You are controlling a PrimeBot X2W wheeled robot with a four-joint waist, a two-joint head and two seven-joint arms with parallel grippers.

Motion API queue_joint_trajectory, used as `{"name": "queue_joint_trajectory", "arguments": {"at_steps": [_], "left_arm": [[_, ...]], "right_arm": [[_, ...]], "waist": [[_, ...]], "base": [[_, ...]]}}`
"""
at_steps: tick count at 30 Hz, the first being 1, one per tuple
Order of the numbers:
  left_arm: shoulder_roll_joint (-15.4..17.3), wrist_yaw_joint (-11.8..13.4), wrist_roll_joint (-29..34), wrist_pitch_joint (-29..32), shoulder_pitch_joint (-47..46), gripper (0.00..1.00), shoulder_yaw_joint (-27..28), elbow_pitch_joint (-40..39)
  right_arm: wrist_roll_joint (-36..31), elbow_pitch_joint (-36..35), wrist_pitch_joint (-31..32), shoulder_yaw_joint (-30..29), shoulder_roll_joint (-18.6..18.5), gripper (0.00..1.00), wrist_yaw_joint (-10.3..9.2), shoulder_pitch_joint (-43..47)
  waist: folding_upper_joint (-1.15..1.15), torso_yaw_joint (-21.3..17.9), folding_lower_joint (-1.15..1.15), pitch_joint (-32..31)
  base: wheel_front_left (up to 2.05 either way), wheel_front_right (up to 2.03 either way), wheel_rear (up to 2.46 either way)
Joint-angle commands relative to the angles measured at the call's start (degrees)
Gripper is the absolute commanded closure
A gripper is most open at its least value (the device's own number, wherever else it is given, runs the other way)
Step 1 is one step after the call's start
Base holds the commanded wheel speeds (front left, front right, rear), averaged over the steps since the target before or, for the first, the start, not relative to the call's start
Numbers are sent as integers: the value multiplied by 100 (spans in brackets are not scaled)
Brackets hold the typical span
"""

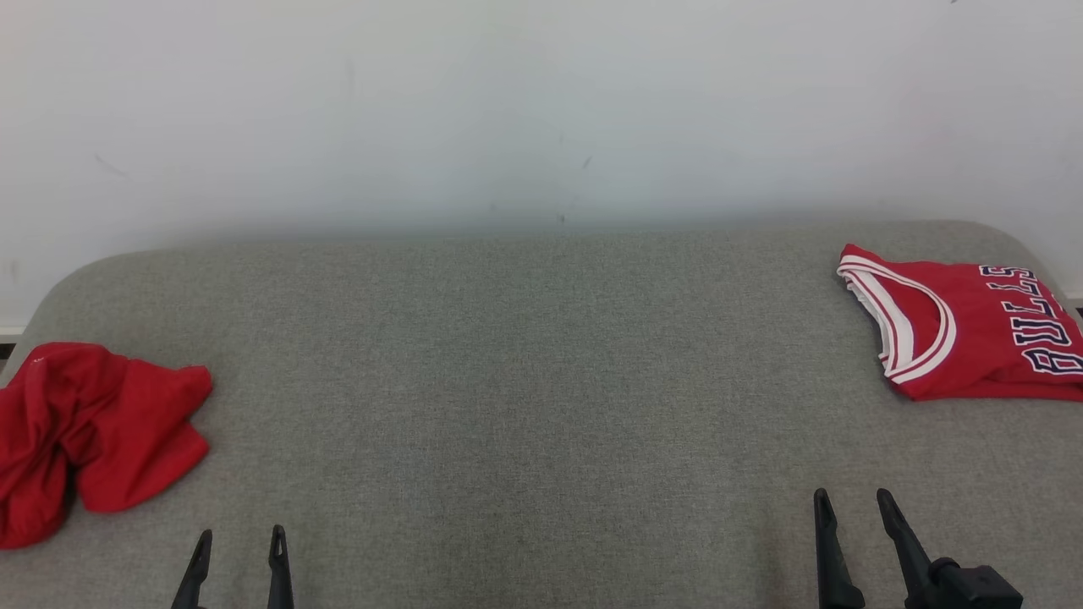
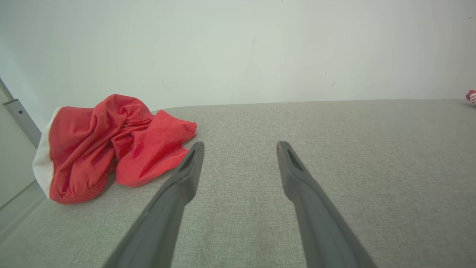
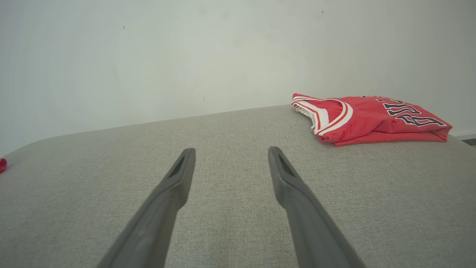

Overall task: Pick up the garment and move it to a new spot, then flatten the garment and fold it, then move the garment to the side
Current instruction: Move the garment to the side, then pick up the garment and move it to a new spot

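A crumpled red garment (image 1: 93, 431) lies bunched at the left edge of the grey cloth table (image 1: 541, 381); in the left wrist view the garment (image 2: 111, 149) shows a white band and sits just left of my fingers. My left gripper (image 1: 241, 534) (image 2: 241, 145) is open with nothing in it, low over the table, to the right of the heap and nearer me. Also open and holding nothing, my right gripper (image 1: 852, 495) (image 3: 231, 150) hovers near the front right. A sliver of the red garment (image 3: 2, 165) shows at the left edge of the right wrist view.
A folded red jersey (image 1: 964, 330) (image 3: 372, 119) with white trim and dark lettering lies at the far right of the table, beyond my right gripper. A white wall (image 1: 541, 101) stands right behind the table. Bare grey cloth spreads across the middle.
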Motion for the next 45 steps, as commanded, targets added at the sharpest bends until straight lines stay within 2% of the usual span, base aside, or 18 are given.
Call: {"name": "queue_joint_trajectory", "arguments": {"at_steps": [1, 34, 40, 45], "left_arm": [[24, 9, 29, -17, 56, 0, -5, 11], [98, 126, -1, -17, 82, 0, -60, 24], [99, 161, -32, -17, 76, 0, -40, 35], [149, 177, -58, -17, 93, 0, -20, 73]], "right_arm": [[-25, 2, -24, 30, 22, 0, -16, 52], [-144, 84, -23, 84, 23, 0, -16, 40], [-101, 119, -23, 144, 23, 0, -16, 36], [-59, 152, -23, 85, 22, 0, -16, 94]], "waist": [[0, 6, 0, -4], [0, 113, 0, -62], [0, 346, 0, -65], [0, 851, 0, -68]], "base": [[0, 0, 0], [0, 0, 0], [0, 0, 0], [0, 0, 0]]}}
